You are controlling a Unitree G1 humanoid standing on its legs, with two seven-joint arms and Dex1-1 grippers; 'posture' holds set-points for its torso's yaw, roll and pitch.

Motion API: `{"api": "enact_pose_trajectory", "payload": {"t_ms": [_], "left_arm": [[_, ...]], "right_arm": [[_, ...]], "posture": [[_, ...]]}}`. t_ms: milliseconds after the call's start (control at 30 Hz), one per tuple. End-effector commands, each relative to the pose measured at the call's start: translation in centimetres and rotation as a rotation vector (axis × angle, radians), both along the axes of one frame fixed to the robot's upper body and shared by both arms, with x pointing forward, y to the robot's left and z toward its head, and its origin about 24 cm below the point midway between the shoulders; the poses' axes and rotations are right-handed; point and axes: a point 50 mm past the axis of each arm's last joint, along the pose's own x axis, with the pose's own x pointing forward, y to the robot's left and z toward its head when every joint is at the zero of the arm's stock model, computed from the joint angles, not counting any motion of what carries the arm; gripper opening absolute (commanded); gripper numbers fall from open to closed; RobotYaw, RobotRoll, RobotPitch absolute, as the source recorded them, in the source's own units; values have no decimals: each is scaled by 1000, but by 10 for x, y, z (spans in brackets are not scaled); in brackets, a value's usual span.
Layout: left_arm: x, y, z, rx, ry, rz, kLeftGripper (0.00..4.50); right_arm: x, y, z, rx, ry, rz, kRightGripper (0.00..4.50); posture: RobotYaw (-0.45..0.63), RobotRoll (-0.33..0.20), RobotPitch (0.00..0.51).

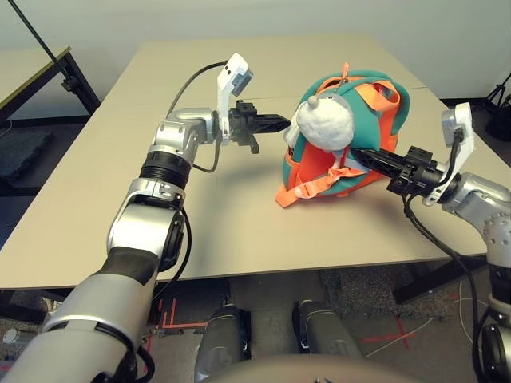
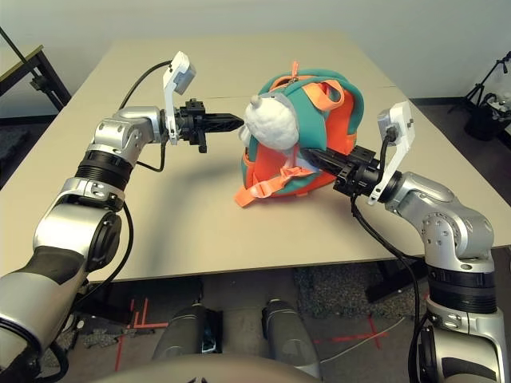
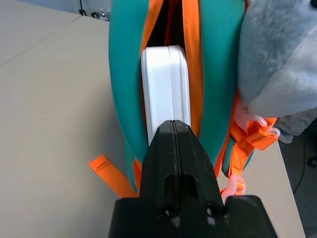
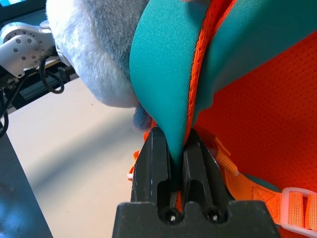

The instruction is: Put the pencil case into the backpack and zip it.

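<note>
The teal and orange backpack (image 1: 382, 120) stands on its side at the middle right of the table, with a grey-white plush toy (image 1: 327, 124) hanging on the side that faces me. In the left wrist view the white pencil case (image 3: 166, 87) sits upright inside the backpack's open slit (image 3: 168, 34). My left gripper (image 1: 283, 122) is shut with nothing in it, its tip right in front of the case's end. My right gripper (image 4: 171, 135) is shut on the backpack's teal edge, reaching in low from the right (image 1: 359, 154).
The tan table (image 1: 96, 207) has free room to the left of and behind the backpack. Loose orange straps (image 1: 302, 190) trail onto the table near its front edge. A second table (image 1: 32, 72) stands at the far left, and dark stands (image 1: 499, 96) at the far right.
</note>
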Motion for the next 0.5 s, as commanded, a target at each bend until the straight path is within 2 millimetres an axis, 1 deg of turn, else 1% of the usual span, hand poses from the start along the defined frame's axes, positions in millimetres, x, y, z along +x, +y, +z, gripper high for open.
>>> {"api": "enact_pose_trajectory", "payload": {"t_ms": [33,267,500], "left_arm": [[2,-6,0,39,-14,-5,28],[5,-14,-4,43,-17,14,28],[7,-33,-10,41,-9,27,28]], "right_arm": [[-1,1,2,2,-11,7,0],[-2,1,2,2,-9,6,0],[-3,4,2,5,-9,14,0]], "posture": [[-230,0,21],[-234,0,20],[-250,0,27]]}}
